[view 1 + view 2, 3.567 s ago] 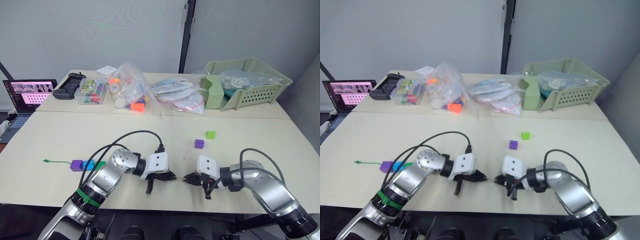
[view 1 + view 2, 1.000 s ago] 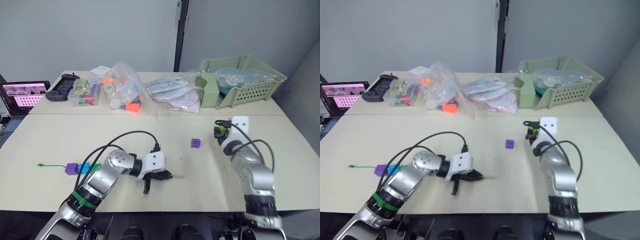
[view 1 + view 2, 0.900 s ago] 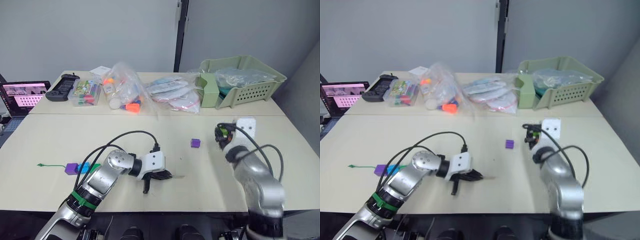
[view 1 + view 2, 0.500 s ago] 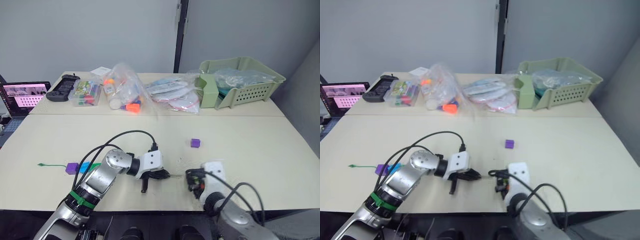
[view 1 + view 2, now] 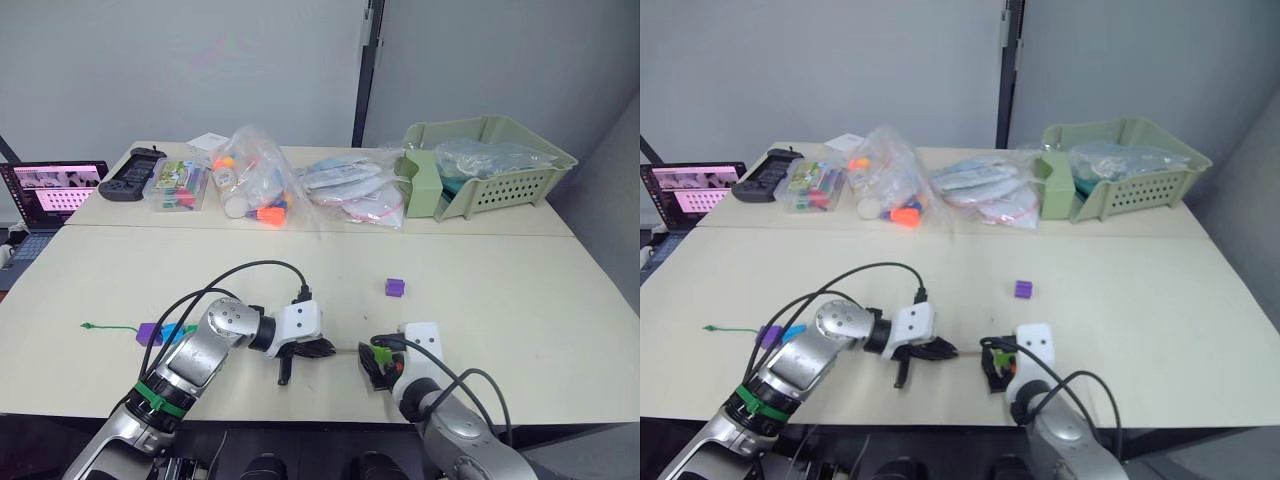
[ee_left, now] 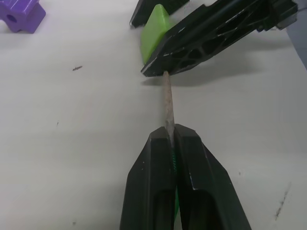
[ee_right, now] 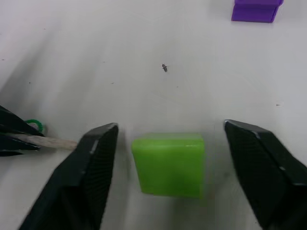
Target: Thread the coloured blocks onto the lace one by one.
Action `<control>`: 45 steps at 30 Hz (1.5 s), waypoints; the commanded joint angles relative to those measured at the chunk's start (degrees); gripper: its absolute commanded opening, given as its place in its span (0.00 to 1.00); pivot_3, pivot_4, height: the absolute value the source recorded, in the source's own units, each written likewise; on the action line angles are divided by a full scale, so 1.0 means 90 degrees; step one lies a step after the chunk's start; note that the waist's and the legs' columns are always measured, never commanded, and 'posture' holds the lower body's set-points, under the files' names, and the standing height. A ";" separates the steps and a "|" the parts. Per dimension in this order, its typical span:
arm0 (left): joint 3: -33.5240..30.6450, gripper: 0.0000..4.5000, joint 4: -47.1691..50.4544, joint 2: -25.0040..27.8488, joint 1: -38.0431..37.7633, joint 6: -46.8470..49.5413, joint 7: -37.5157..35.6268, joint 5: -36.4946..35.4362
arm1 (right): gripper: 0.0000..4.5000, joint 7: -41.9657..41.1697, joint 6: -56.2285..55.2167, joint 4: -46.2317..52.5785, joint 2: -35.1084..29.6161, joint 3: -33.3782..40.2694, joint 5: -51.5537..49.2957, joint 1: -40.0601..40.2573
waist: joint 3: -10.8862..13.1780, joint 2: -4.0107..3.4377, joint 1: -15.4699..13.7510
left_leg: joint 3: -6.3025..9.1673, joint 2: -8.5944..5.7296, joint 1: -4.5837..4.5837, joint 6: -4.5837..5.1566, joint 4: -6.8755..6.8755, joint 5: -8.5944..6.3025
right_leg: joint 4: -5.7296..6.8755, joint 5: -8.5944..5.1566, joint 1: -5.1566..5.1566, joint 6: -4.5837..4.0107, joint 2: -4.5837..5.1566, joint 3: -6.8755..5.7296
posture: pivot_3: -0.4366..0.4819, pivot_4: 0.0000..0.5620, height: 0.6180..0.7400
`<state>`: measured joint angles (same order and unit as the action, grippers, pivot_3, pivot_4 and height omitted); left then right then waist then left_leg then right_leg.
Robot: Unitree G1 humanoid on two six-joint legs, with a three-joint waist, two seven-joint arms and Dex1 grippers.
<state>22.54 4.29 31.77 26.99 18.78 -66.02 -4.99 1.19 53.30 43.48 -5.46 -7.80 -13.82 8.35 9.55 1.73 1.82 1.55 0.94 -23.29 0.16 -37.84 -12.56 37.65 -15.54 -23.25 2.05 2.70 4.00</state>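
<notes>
Near the table's front edge, the left gripper (image 6: 171, 136) pinched the lace's stiff tip (image 6: 167, 103), aimed at the lime green block (image 7: 169, 163). That block sat loose between the right gripper's (image 7: 170, 165) wide-open fingers, so a push from the tip could slide it away.

We see 2 beige tables (image 5: 520, 300) butted together w/ a seam, grey wall (image 5: 200, 70) behind, dark vertical post (image 5: 368, 60) at far edge.

Surface: pale table (image 5: 500, 300).
Far edge: green basket (image 5: 500, 190), plastic bags (image 5: 350, 195), laptop (image 5: 50, 195).
Centre: purple block (image 5: 394, 288).
Near left: green lace (image 5: 105, 326), seemingly through blocks (image 5: 165, 333).
</notes>
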 commanded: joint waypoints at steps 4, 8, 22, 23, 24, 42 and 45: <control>-0.0287 0.00 0.0756 0.0223 -0.0062 0.0352 -0.0015 -0.0298 | 0.99 -0.1309 0.0836 0.1245 -0.0897 0.1138 -0.1323 -0.0969 | 0.0001 -0.0001 0.0036 | 0.0004 0.0002 0.0000 0.0000 0.0002 0.0000 | 0.0000 0.0015 -0.0001 -0.0022 -0.0010 -0.0006 | 0.48 0.27 1.00; -0.0274 0.00 0.0948 0.0298 0.0017 0.0618 0.0034 -0.0327 | 0.99 -0.2546 0.1064 0.1113 -0.1919 0.1697 -0.2407 -0.1242 | 0.0002 0.0001 0.0026 | 0.0002 -0.0003 0.0000 0.0000 0.0003 0.0000 | -0.0006 0.0015 0.0005 -0.0022 -0.0009 -0.0007 | 0.48 0.27 1.00; -0.0168 0.00 0.1602 0.0756 0.0151 0.1682 -0.0110 -0.0570 | 0.99 -0.7538 -0.4292 -0.4100 -0.4667 -0.0691 -0.0041 -0.2917 | 0.0020 0.0004 0.0054 | -0.0013 -0.0005 0.0000 0.0001 0.0003 0.0000 | -0.0014 0.0016 0.0003 -0.0019 -0.0012 0.0002 | 0.48 0.27 1.00; -0.0169 0.00 0.1616 0.0769 0.0136 0.1699 -0.0102 -0.0574 | 0.99 -0.7603 -0.4399 -0.4275 -0.4581 -0.0721 -0.0011 -0.2989 | 0.0020 0.0004 0.0051 | -0.0012 -0.0004 0.0001 0.0001 0.0003 0.0000 | -0.0014 0.0016 0.0004 -0.0020 -0.0013 0.0002 | 0.48 0.27 1.00; -0.0167 0.00 0.1625 0.0778 0.0129 0.1711 -0.0095 -0.0576 | 0.99 -0.7652 -0.4502 -0.4443 -0.4503 -0.0753 0.0039 -0.3052 | 0.0020 0.0004 0.0047 | -0.0010 -0.0003 0.0000 0.0001 0.0002 0.0000 | -0.0014 0.0017 0.0005 -0.0021 -0.0013 0.0001 | 0.48 0.27 1.00; 0.0519 0.00 0.1661 0.0545 0.0482 0.2130 0.0395 -0.0044 | 0.29 -0.7791 -0.4512 -0.4772 -0.4088 -0.0909 0.0419 -0.3147 | 0.0020 0.0004 0.0006 | -0.0008 -0.0005 0.0013 0.0001 -0.0003 0.0000 | 0.0000 0.0019 0.0014 -0.0023 -0.0011 0.0001 | 0.48 0.27 1.00; 0.0638 0.00 0.1653 0.0422 0.0538 0.2277 0.0575 0.0043 | 0.29 -0.7684 -0.4328 -0.4502 -0.4060 -0.0955 0.0435 -0.3058 | 0.0019 0.0004 0.0016 | -0.0007 -0.0004 0.0013 0.0001 -0.0003 0.0000 | 0.0003 0.0019 0.0012 -0.0024 -0.0013 0.0001 | 0.48 0.27 1.00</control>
<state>28.25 17.26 35.89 30.93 38.79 -61.90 -5.39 -68.48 12.97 1.05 -42.25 -15.67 -10.82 -19.93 9.73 1.76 1.97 1.49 0.91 -23.17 0.16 -37.87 -12.56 37.67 -15.37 -23.14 1.83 2.58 4.01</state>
